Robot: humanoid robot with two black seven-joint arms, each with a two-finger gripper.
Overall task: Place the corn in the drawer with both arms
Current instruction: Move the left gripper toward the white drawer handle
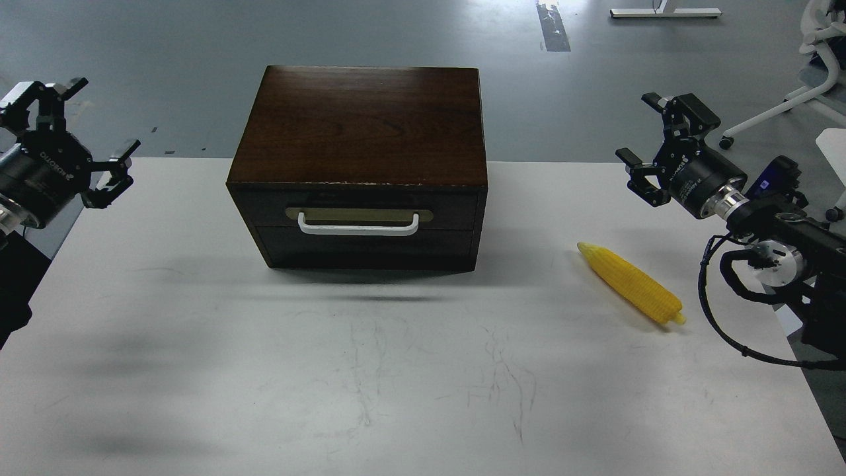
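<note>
The yellow corn [631, 283] lies flat on the white table [396, 383], right of the box, tip pointing up-left. The dark brown drawer [360, 211] sits shut in the box front, with a brass plate and a white bar handle [358, 226]. My left gripper [92, 135] hangs open at the far left edge, well away from the box, holding nothing. Over on the right, my right gripper [640, 135] is open and empty too, above and to the right of the corn.
The wooden box [360, 125] stands at the table's back middle. Behind the table is grey floor with a white chair base [793, 99] at the far right. Black cables [720, 311] loop under my right arm near the table's right edge.
</note>
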